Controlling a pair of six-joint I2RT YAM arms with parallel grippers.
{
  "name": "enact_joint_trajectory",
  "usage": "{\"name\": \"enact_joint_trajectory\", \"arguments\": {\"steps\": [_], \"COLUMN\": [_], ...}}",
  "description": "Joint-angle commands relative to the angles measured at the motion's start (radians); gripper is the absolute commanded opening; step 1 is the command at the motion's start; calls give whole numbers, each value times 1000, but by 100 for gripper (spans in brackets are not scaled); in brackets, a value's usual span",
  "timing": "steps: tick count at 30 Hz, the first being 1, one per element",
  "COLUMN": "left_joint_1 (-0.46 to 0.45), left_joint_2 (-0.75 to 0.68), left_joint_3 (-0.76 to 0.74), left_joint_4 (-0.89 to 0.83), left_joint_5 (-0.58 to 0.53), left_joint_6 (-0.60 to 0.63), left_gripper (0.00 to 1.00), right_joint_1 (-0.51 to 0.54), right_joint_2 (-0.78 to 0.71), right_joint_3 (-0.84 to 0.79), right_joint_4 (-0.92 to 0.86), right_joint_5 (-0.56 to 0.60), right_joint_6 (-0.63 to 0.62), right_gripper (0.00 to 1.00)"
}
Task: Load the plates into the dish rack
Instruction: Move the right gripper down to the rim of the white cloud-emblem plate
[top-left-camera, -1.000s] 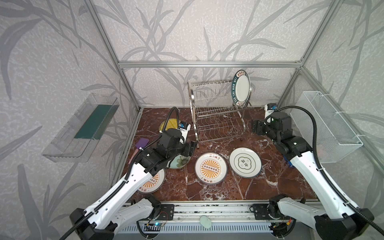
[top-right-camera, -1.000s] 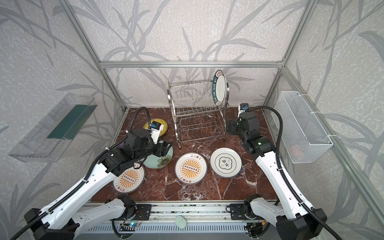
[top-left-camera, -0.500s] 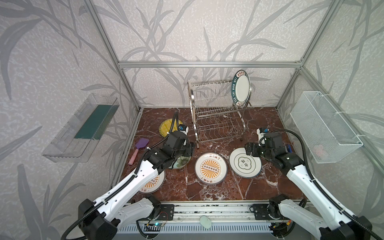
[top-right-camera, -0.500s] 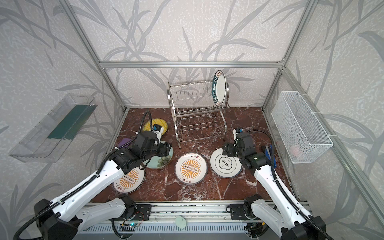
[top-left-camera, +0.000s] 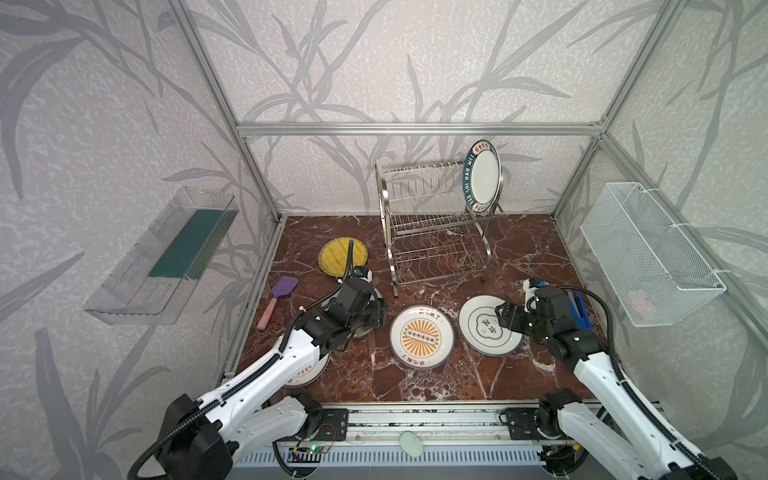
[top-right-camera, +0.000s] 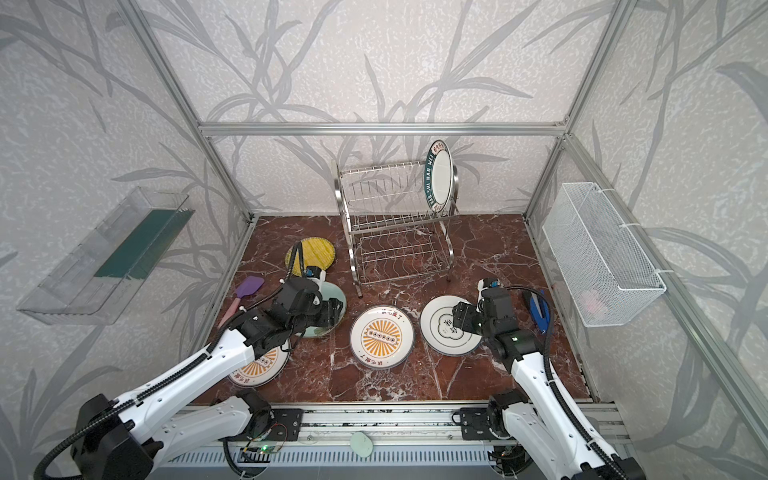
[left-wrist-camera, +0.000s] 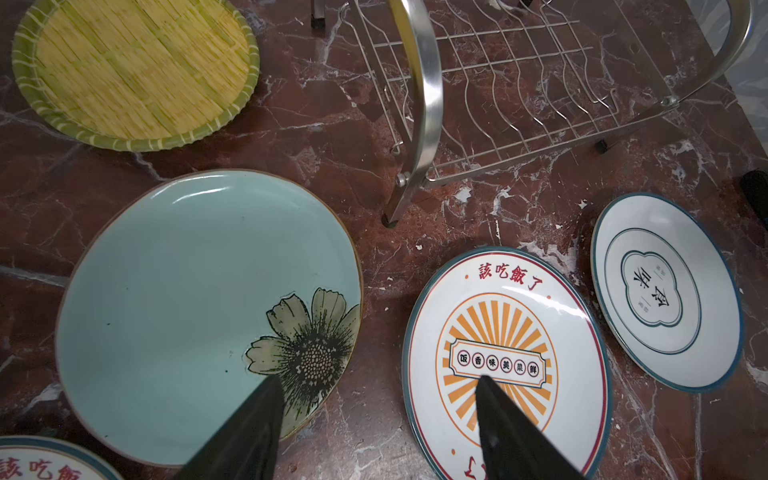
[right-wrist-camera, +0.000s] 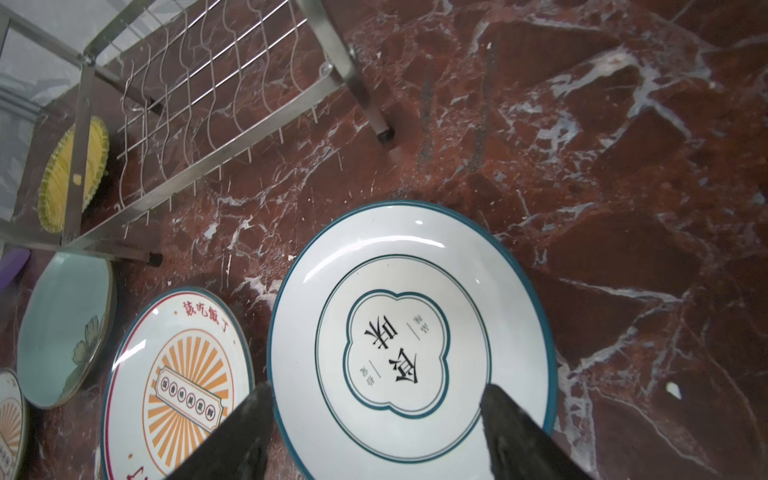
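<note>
The steel dish rack (top-left-camera: 436, 224) stands at the back with one white dark-rimmed plate (top-left-camera: 482, 176) upright at the right end of its upper tier. Flat on the marble lie a yellow plate (top-left-camera: 336, 255), a teal flowered plate (left-wrist-camera: 187, 311), an orange sunburst plate (top-left-camera: 421, 336) and a white plate with dark markings (right-wrist-camera: 407, 332). A second sunburst plate (top-right-camera: 257, 365) lies under my left arm. My left gripper (left-wrist-camera: 379, 380) is open over the gap between the teal and sunburst plates. My right gripper (right-wrist-camera: 376, 387) is open, low over the marked plate's near part.
A purple spatula (top-left-camera: 278, 299) lies near the left wall. A blue object (top-right-camera: 538, 311) lies right of my right wrist. On the right wall hangs a white mesh basket (top-left-camera: 648, 253); a clear tray (top-left-camera: 166, 253) is on the left wall.
My right arm has swung from beside the rack forward and down to the marked white plate, its jaws narrowing somewhat. My left gripper has come down over the teal plate's edge.
</note>
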Motion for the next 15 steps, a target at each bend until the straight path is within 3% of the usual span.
{"name": "enact_joint_trajectory", "arguments": {"steps": [1,15], "left_joint_1": [3,3], "left_joint_2": [-33,-37], "left_joint_3": [-35,-90], "left_joint_4": [49,101], "left_joint_5": [-8,42], "left_joint_6": [-46,-63], "left_gripper": [71,70], "right_joint_1": [-60,-321], "right_joint_2": [1,83], "right_joint_3": [-23,-106], "right_joint_4": [26,99], "right_joint_5": [-65,-219], "right_joint_6": [-1,-13], "right_gripper": [75,64]}}
